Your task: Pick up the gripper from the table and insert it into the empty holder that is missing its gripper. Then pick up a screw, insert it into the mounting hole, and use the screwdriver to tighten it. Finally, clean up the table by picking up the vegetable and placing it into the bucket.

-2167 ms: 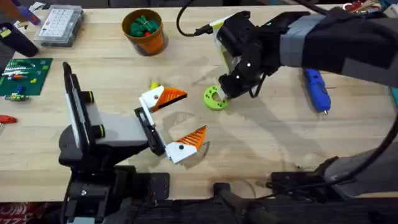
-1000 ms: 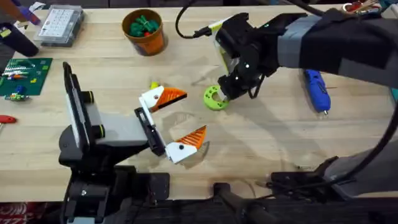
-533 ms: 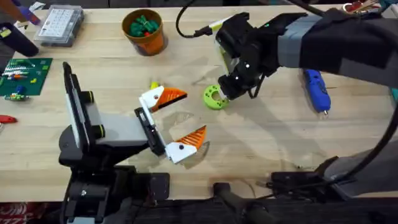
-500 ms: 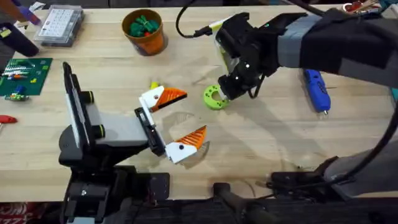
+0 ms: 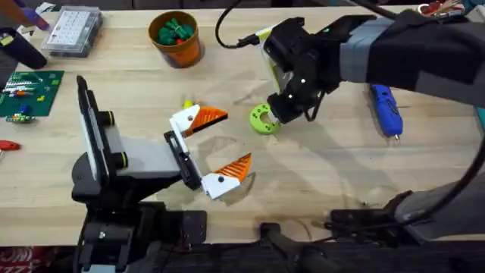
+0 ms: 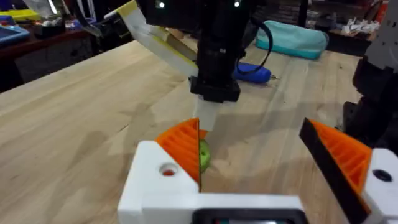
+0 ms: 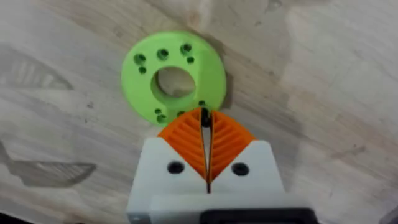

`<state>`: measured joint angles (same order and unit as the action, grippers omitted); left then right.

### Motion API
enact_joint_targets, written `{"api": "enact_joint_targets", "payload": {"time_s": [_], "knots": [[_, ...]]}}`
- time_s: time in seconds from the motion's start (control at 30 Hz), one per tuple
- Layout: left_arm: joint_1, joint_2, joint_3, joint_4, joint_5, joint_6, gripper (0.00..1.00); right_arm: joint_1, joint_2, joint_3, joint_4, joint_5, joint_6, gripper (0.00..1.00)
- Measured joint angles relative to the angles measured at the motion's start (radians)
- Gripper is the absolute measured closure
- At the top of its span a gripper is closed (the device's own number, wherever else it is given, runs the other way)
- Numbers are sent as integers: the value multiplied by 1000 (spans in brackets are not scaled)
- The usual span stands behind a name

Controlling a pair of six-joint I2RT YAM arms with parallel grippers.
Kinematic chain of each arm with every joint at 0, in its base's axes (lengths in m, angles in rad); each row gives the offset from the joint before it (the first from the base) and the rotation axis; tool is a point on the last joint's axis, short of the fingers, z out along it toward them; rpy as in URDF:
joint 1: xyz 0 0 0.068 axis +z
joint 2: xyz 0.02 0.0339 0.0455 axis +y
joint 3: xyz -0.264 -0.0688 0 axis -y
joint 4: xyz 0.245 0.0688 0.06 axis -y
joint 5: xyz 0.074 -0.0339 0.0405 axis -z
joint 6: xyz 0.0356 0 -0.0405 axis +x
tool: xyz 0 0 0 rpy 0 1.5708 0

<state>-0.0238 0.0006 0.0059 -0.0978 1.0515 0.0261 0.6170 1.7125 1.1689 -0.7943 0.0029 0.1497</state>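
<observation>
Hovering mid-frame, the right gripper (image 7: 206, 121) has its fingers pressed together, holding a small black screw, at the edge of the green ring (image 5: 263, 119). It may push it. The left gripper (image 5: 212, 152) is spread wide. The screwdriver (image 5: 385, 108) lies at right, the bucket (image 5: 176, 38) up top.

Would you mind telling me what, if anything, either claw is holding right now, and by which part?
The right claw is holding a small black screw between its fingertips at the rim of the green ring. The left claw is open, holding nothing.

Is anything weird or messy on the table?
Nothing looks spilled or broken. The green disc lies flat on the table, the screwdriver lies apart on its side, and the bucket stands upright.
</observation>
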Motion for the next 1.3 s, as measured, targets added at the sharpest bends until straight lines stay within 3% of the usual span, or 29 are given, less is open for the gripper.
{"api": "enact_joint_targets", "payload": {"time_s": [0.3,0.87,1.03,1.3], "knots": [[0,0,0,0,0,0,15,0,-104,85,-112,0,-13,990],[0,0,0,0,0,0,13,6,-135,574,-515,0,-154,990],[0,0,0,0,0,0,13,56,-120,697,-565,1,-192,990],[0,0,0,0,0,0,15,170,12,896,-640,0,-260,990]]}}
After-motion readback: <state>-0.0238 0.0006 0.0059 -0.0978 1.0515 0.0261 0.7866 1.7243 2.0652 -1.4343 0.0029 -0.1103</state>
